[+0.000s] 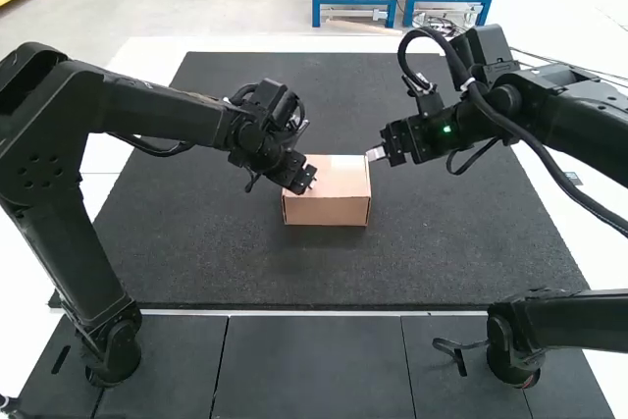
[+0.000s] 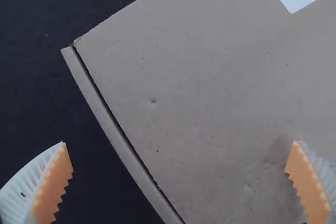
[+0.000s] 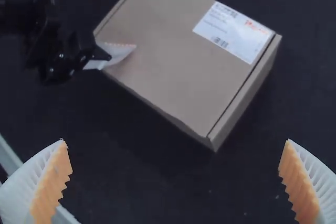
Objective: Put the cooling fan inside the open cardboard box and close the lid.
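Sitting shut on the black rubber mat [image 1: 196, 242], the brown cardboard box [image 1: 327, 190] likely holds the fan. The left gripper [image 1: 302, 182], jaws wide, straddles the box's left lid edge, apparently to press it flat; the right gripper [image 1: 374, 154] hovers open just beside the box.

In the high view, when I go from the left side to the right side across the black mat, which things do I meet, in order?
left arm → left gripper, at the box's left end → cardboard box, lid shut → right gripper, just past the box's right end → right arm
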